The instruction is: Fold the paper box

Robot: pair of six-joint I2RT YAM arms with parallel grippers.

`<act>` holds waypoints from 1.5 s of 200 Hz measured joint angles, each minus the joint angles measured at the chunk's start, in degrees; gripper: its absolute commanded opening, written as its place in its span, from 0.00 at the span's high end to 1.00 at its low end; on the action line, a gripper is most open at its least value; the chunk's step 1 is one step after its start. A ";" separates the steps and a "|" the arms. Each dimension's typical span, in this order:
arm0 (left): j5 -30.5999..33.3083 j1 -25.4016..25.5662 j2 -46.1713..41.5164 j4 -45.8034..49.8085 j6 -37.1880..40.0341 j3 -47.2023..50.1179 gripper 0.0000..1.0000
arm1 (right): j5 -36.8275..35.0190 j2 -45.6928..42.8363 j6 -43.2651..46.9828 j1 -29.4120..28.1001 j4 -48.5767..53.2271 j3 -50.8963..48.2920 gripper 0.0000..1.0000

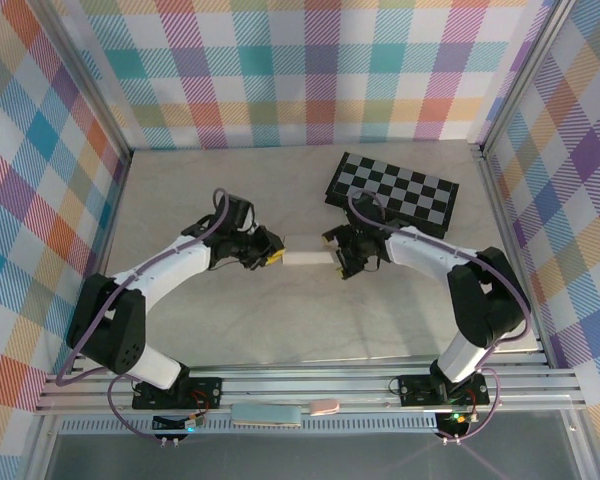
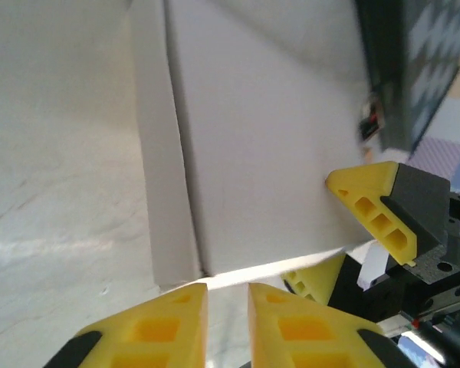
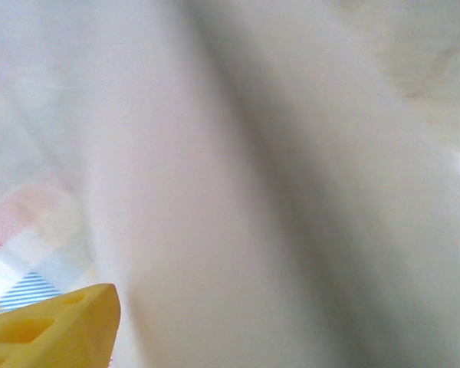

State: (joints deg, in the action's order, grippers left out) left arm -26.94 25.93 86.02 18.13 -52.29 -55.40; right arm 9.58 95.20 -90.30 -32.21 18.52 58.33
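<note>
The white paper box (image 1: 305, 257) lies on the table between my two grippers as a shallow folded shape. In the left wrist view the paper box (image 2: 268, 153) has a narrow flap along its left side. My left gripper (image 1: 273, 259) is at the box's left end; its yellow fingers (image 2: 176, 330) stand slightly apart just short of the box's edge, with nothing between them. My right gripper (image 1: 337, 262) is at the box's right end, and its jaws (image 2: 335, 222) stand wide, one finger on each side of that end. Up close, the box (image 3: 253, 192) is a white blur beside one yellow finger (image 3: 54, 330).
A black-and-grey chequered board (image 1: 395, 190) lies behind my right gripper, close to the right arm. Plaid walls enclose the table on three sides. An aluminium rail (image 1: 310, 385) runs along the near edge between the arm bases.
</note>
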 measured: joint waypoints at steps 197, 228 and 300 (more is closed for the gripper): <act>46.03 -4.59 -28.06 8.96 18.51 0.48 0.00 | -50.18 -51.08 62.29 6.38 11.47 -14.40 0.01; 59.34 -4.94 -33.38 2.75 28.22 11.61 0.00 | -54.36 -57.00 72.63 6.40 3.37 -28.57 0.01; 62.29 -8.39 -28.81 -13.05 40.15 25.94 0.00 | -48.87 -54.29 80.04 10.19 -13.90 -44.94 0.01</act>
State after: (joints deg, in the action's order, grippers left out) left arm 35.35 17.54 57.21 5.08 -12.14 -29.45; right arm -39.29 40.91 -10.26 -22.02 4.62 13.39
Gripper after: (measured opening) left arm 0.996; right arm 0.990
